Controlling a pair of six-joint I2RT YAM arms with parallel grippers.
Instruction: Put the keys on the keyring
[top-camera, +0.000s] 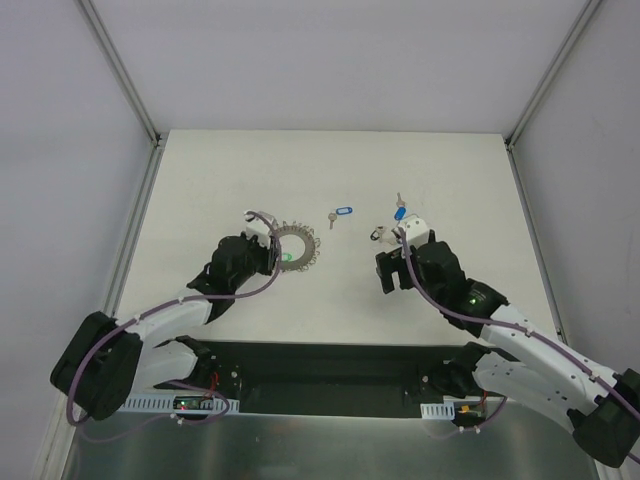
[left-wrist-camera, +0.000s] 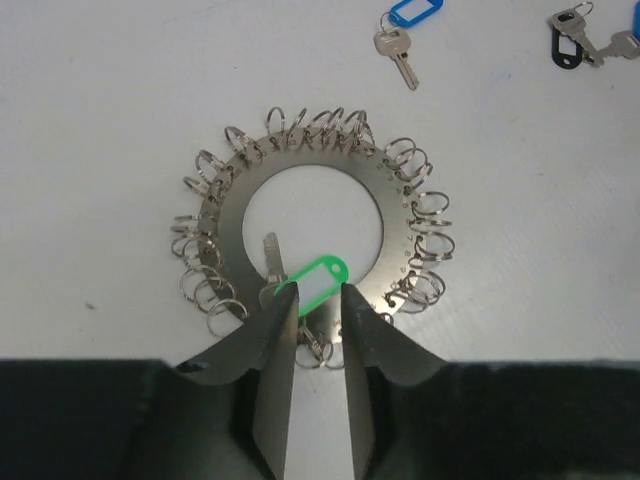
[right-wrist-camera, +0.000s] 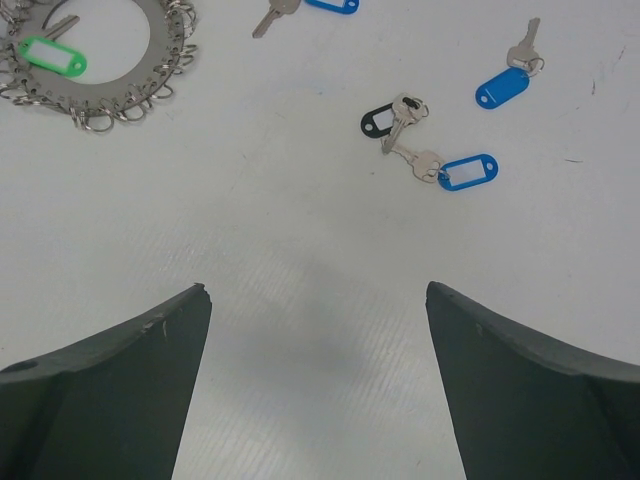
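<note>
The keyring (left-wrist-camera: 397, 222), a flat grey disc fringed with small split rings, lies on the table left of centre (top-camera: 298, 247). A key with a green tag (left-wrist-camera: 312, 280) rests on its near rim. My left gripper (left-wrist-camera: 316, 292) hovers over that rim, its jaws parted by a narrow gap with the tag lying flat below and beyond the tips. A blue-tagged key (left-wrist-camera: 400, 42) lies beyond the ring. My right gripper (right-wrist-camera: 318, 290) stands wide open over bare table. Ahead of it lie a blue-tagged key (right-wrist-camera: 505, 85), another blue-tagged key (right-wrist-camera: 465, 171) and a black-tagged key (right-wrist-camera: 380, 122).
White table (top-camera: 330, 170) with grey walls on three sides. A metal frame post stands at each far corner. The loose keys (top-camera: 385, 225) cluster just beyond my right gripper (top-camera: 384, 272); my left gripper (top-camera: 272, 258) sits at the ring's near-left side.
</note>
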